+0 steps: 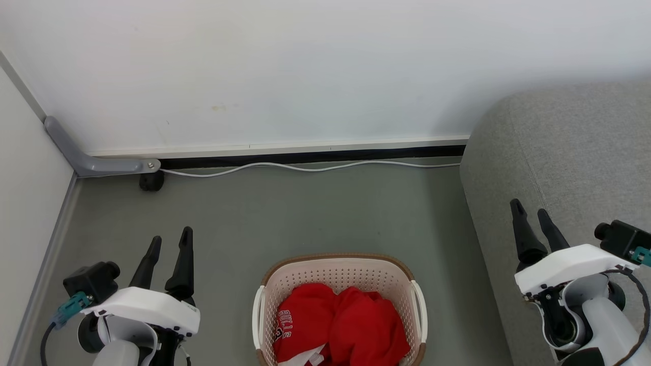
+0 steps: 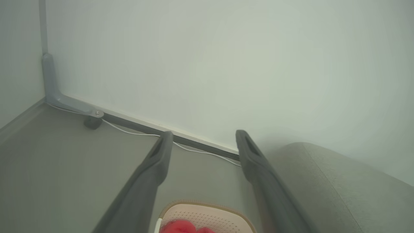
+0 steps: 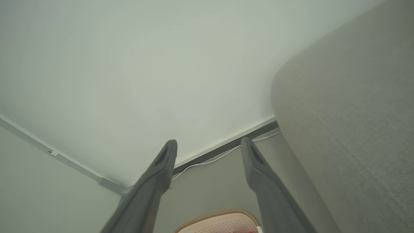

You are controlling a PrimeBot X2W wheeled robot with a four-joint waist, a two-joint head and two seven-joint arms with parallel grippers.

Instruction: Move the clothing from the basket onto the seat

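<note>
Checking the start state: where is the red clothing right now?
In the head view, the red clothing lies bunched inside the cream basket, bottom centre, left of the grey sofa.

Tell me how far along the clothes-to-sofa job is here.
Done: nothing yet. The red garments lie bunched inside the laundry basket, and the visible stretch of grey sofa carries none. In hand: nothing. The left hand and right hand are both open and empty, one to either side of the basket. Left: the whole job, grasping each garment and placing it on the sofa.
</note>
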